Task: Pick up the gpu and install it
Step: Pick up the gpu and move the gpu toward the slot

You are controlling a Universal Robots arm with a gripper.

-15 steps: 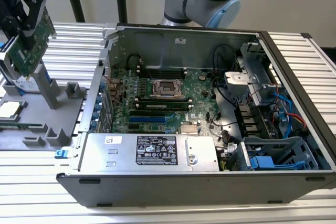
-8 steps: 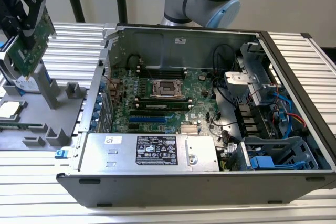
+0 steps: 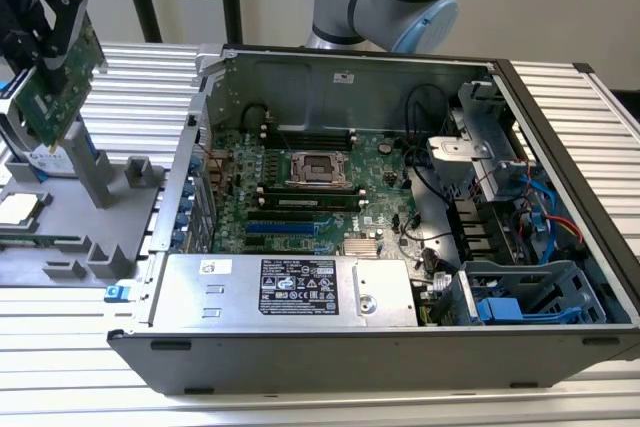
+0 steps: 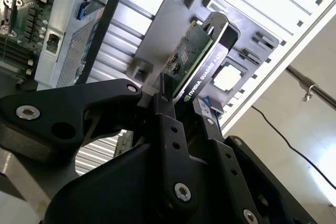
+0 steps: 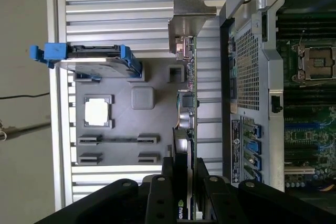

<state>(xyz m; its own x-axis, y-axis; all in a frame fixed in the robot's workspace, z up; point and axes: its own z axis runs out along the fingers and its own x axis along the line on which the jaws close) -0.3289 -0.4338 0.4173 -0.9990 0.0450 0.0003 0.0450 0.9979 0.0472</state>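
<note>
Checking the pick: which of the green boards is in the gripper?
The gpu, the thin card clamped in the gripper; the large motherboard lies inside the case.

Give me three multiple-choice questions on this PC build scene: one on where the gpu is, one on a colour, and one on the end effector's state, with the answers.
1. Where is the gpu?
A. Seated in the motherboard.
B. Held up beside the computer case, on the exterior view's left.
C. Lying on the power supply.

2. What colour is the hard drive's carrier?
A. Blue.
B. Red.
C. Yellow.

3. What state is the end effector in?
A. Open and empty.
B. Shut on a cable.
C. Shut on the gpu.

Answers:
1 B: the card hangs outside the case, over the grey tray.
2 A: blue plastic frames the drive in the first wrist view.
3 C: in both wrist views the fingers clamp the card from both sides.
</note>
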